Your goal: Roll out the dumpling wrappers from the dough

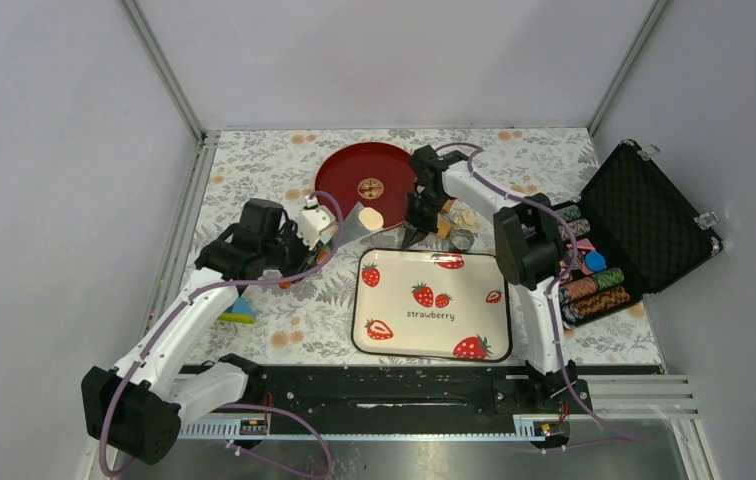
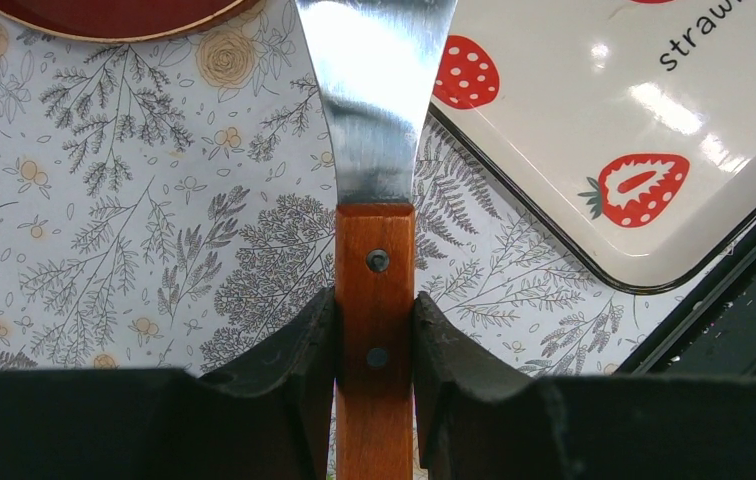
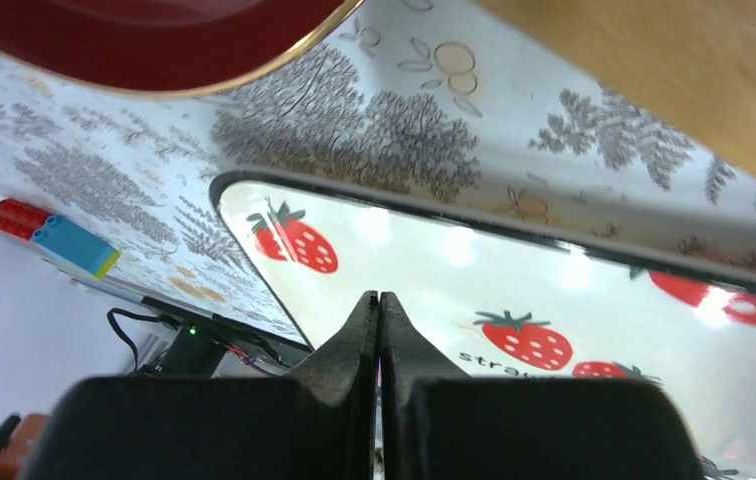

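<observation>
The dumpling wrapper (image 1: 371,218), a small pale round of dough, lies over the near rim of the red plate (image 1: 354,165). It sits at the far tip of the spatula (image 1: 351,226); whether it rests on the blade or only touches its edge cannot be told from above, and neither wrist view shows it. Being round, the wrapper has no long axis of its own. The axis that counts is the spatula's, which runs from its wooden handle, on the near left side of the red plate, straight up to the plate's near rim. The jaws of the left arm (image 1: 189,310) pinch that handle from both sides, blade pointing ahead of them, so the wrapper lies dead ahead along the tool. The jaws of the right arm (image 1: 539,320) are pressed together on nothing and hang over the tray's far edge, just to the right of the wrapper and off the plate's near right rim. A blurred tan wooden shape (image 3: 654,70) fills a corner of the right wrist view. By my judgement the left arm reaches the wrapper only through the blade, while the right jaws are the closer bare pair. The flowered desk (image 1: 284,330) carries it all.
</observation>
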You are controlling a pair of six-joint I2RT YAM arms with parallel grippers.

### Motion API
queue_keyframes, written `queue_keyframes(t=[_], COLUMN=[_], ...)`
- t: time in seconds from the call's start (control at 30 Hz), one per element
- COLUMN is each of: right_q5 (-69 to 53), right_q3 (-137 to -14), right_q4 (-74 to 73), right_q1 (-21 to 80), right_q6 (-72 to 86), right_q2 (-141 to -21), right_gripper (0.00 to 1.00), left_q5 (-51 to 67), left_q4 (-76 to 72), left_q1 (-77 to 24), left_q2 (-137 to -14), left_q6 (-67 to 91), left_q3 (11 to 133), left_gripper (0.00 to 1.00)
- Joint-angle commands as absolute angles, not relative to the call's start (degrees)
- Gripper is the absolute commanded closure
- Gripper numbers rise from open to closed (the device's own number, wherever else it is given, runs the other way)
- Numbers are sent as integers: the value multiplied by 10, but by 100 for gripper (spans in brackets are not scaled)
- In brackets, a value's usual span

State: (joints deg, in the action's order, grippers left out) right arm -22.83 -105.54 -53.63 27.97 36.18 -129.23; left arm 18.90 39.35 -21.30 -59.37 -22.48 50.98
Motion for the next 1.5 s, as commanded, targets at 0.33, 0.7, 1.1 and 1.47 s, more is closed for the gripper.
queue_keyframes(t=[0.33, 0.7, 1.1, 1.47], right_q5=[-197, -240, -193, -62], right_q3=[-1079, -1208, -1406, -1430], right_q4=[-464, -386, -388, -426], right_q1=[280, 290, 318, 329], right_q6=[306, 380, 490, 531], right_q2=[-1160, -1259, -1443, -1484], right_gripper=[98, 100, 100, 100], left_q5=[214, 188, 142, 151], left_q4=[338, 328, 354, 354], left_q1=[-179, -171, -161, -154], left_q2=[-712, -875, -1018, -1061], left_q6=[-228, -213, -196, -198], left_q3=[575, 691, 816, 848], left_gripper=[100, 100, 100, 100])
